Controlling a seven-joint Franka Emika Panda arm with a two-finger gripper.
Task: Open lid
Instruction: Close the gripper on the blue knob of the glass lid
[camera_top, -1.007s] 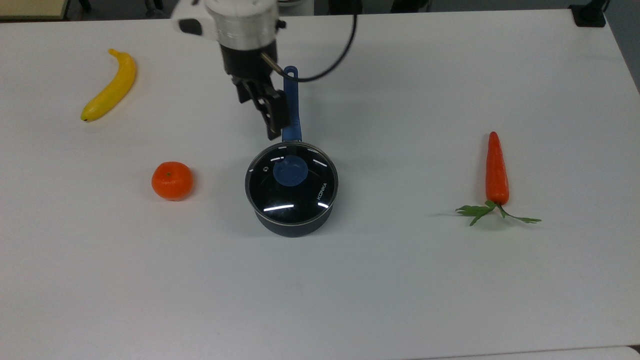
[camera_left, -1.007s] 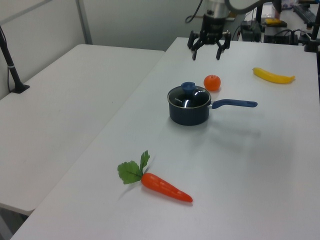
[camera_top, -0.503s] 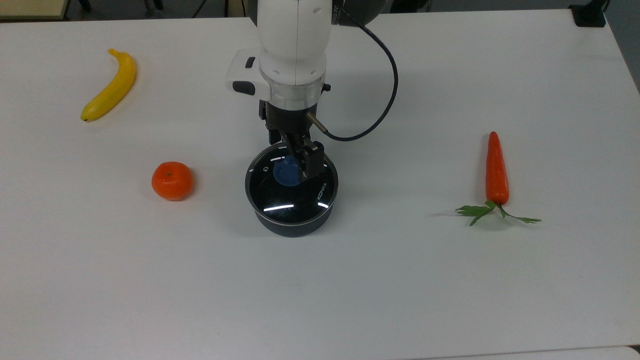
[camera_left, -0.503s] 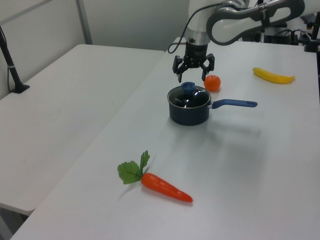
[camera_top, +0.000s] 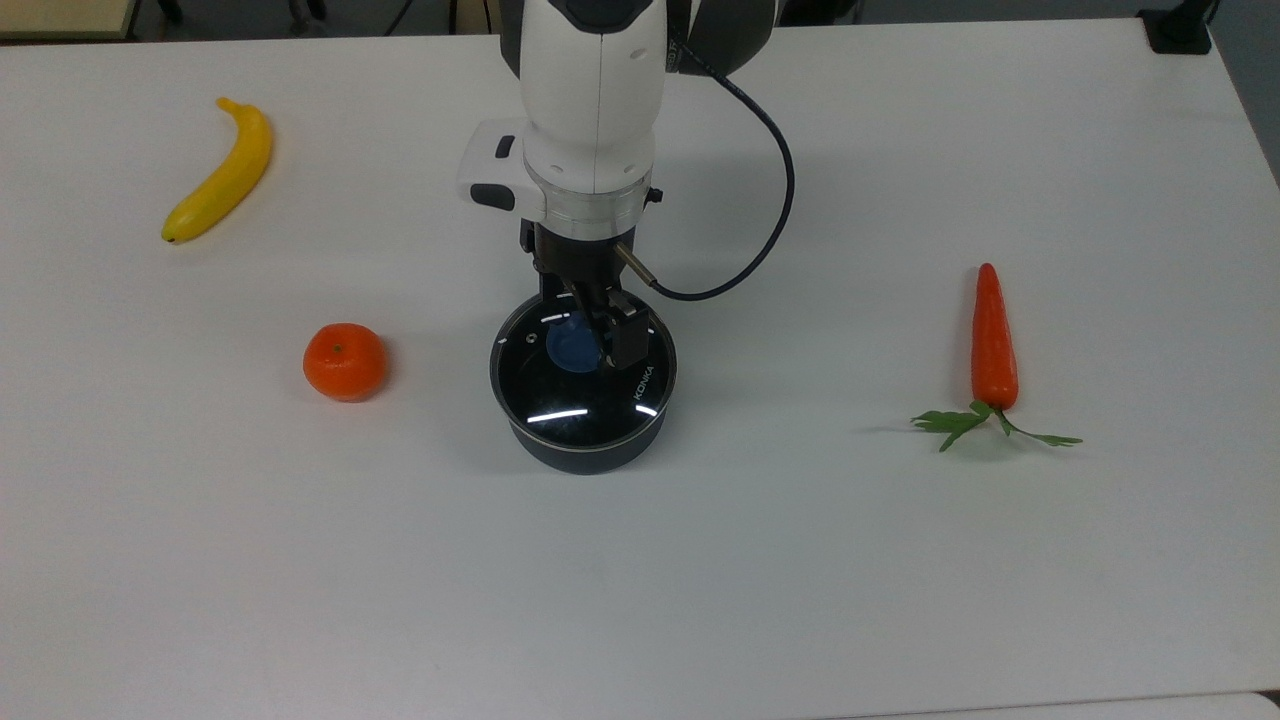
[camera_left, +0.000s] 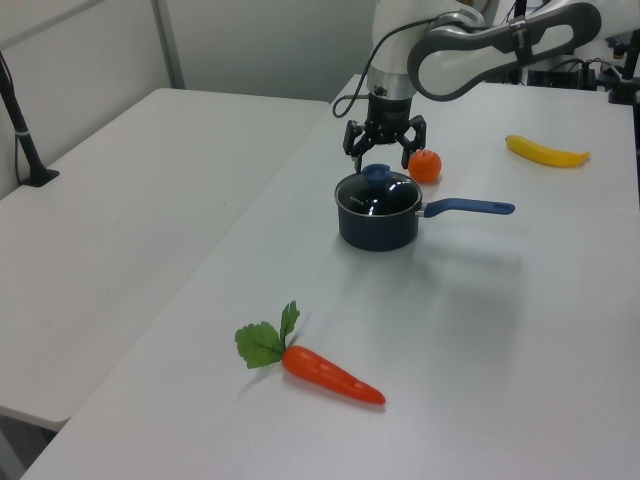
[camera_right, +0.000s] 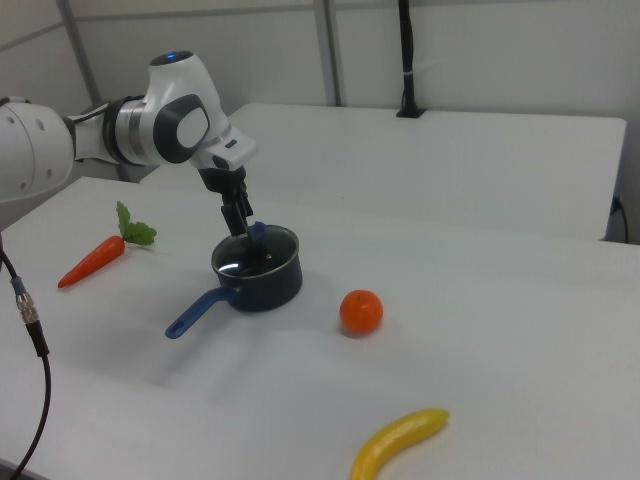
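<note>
Since a second ago the arm has swung in from the far side of the table and come down over the pan, and in the last half second the gripper (camera_left: 379, 155) has sunk a little closer, so that its spread fingers (camera_left: 354, 149) now straddle the blue knob (camera_left: 376, 174) without pinching it. From the left view the two fingers hang apart, one on each side of the knob, their tips about level with its top. From the top view the gripper (camera_top: 592, 335) covers the knob's right half; whether a finger touches the knob cannot be told.

Sitting closed on the dark blue pan (camera_top: 585, 450) is the lid (camera_top: 570, 395), glass with a metal rim and the word KONKA near its edge on the top view's right. In the left view the pan's long handle (camera_left: 470, 208) points to the right.

Around the pan on the white table (camera_top: 700, 580) lie a tangerine (camera_top: 344, 361) on the top view's left, a banana (camera_top: 220, 184) further off at the upper left, and a carrot (camera_top: 994, 340) with green leaves well apart on the right. A black cable (camera_top: 770, 230) loops from the arm's wrist
</note>
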